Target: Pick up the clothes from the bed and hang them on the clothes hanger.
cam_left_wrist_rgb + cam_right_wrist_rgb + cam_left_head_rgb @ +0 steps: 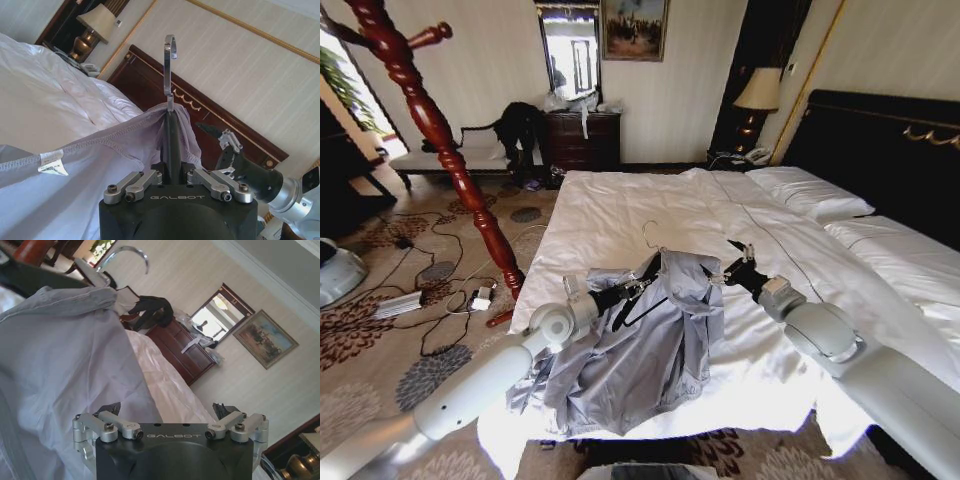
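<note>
While the left gripper [642,284] is closed on one arm of the clothes hanger [169,70], the grey-blue shirt [640,350] hangs from it above the foot of the bed [620,215], wrinkled, its hem on the duvet. The right gripper [732,268] stands wide open just beside the collar. A white label [52,164] appears in the left wrist view.

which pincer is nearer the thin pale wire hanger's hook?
Left. The left pincer grips the hanger's arm below the hook; the right pincer sits open beside the grey-blue shirt's far shoulder.
</note>
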